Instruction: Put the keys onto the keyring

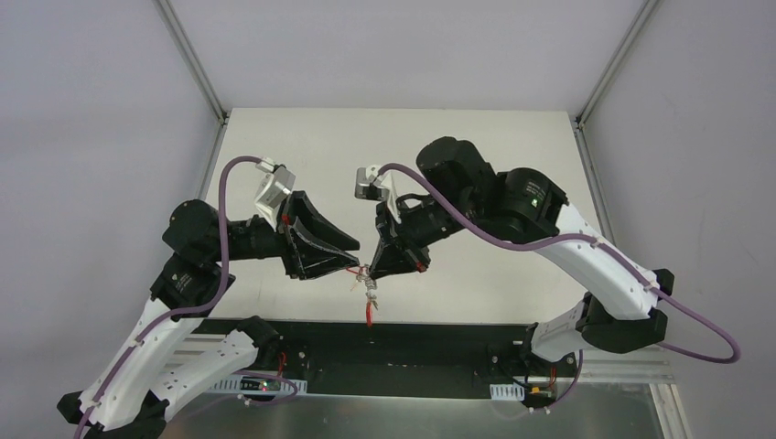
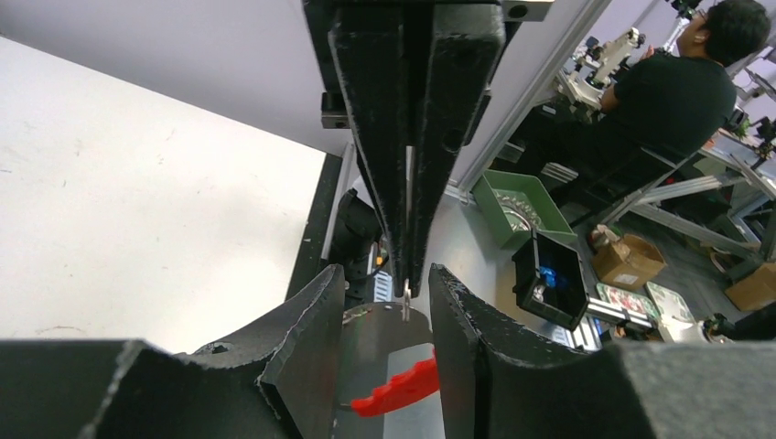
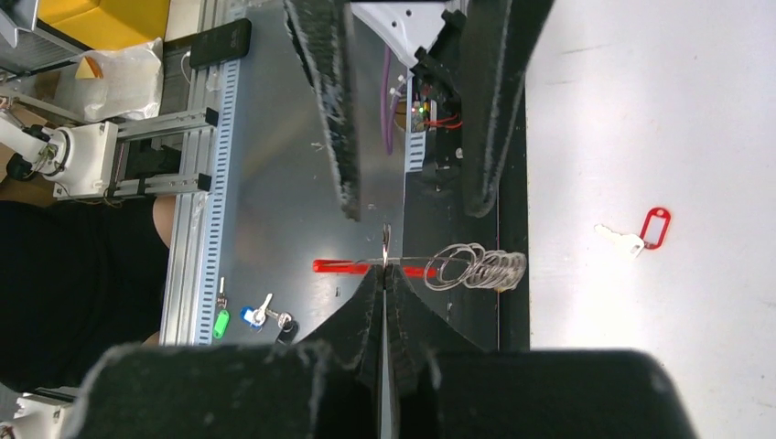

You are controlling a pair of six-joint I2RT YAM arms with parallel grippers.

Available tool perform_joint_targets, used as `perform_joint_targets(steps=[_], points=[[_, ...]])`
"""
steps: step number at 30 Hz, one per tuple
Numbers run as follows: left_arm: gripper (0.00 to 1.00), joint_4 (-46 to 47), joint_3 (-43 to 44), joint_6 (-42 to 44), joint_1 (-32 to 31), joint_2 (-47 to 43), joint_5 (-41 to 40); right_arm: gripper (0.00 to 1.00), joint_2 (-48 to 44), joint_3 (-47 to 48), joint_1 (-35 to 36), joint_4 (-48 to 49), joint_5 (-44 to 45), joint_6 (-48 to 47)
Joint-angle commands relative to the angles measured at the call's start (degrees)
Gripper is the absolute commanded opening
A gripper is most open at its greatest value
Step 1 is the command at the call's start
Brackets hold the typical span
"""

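My right gripper [image 1: 373, 271] [image 3: 385, 270] is shut on a thin silvery metal piece [image 3: 385, 245] seen edge-on; I cannot tell whether it is a key or a ring. From it hang a coil of silvery wire loops [image 3: 478, 267] and a red plastic piece [image 3: 348, 267], which also shows in the top view [image 1: 369, 311] and the left wrist view [image 2: 395, 391]. My left gripper [image 1: 355, 264] [image 2: 386, 274] is open, with a finger either side of the right fingertips and touching nothing. A silvery key with a red tag [image 3: 641, 233] lies on the white table.
The grippers meet above the table, short of its near edge [image 1: 384, 322] and the black base strip. Keys with green [image 3: 220, 322] and blue tags [image 3: 252, 315] lie on the metal shelf below. A person [image 2: 677, 82] sits beyond the rig, with bins nearby.
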Motion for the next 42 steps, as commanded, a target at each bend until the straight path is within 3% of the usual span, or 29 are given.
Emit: perform_joint_targets(steps=[1, 8, 14, 19, 26, 31, 42], points=[[0.38, 1.50, 2.36, -0.81, -0.56, -0.27, 3.41, 0.00, 0.17, 3.00, -0.30, -2.26, -0.56, 0.54], [0.39, -3.80, 0.84, 3.78, -0.56, -0.49, 0.26, 0.00, -1.28, -4.60, -1.63, -0.73, 4.06, 2.61], [0.51, -9.93, -4.45, 8.11, -0.56, -0.64, -12.56, 0.00, -8.03, -16.34, -2.86, 2.49, 15.37, 6.13], [0.56, -12.52, -11.03, 5.37, -0.55, 1.51, -25.14, 0.00, -13.53, -23.66, -3.35, 1.85, 22.44, 8.86], [0.62, -12.44, -17.81, 0.80, -0.56, 7.56, -33.85, 0.00, -18.48, -26.96, -4.09, 0.75, 27.04, 11.05], [0.58, -12.51, -19.90, -4.95, -0.56, 14.71, -40.11, 0.00, -20.45, -28.14, -4.12, 0.68, 27.79, 11.72], [0.48, -15.36, -20.70, -12.67, -1.16, 30.87, -43.91, 0.00, -21.74, -30.13, -4.45, 0.33, 28.45, 11.83]])
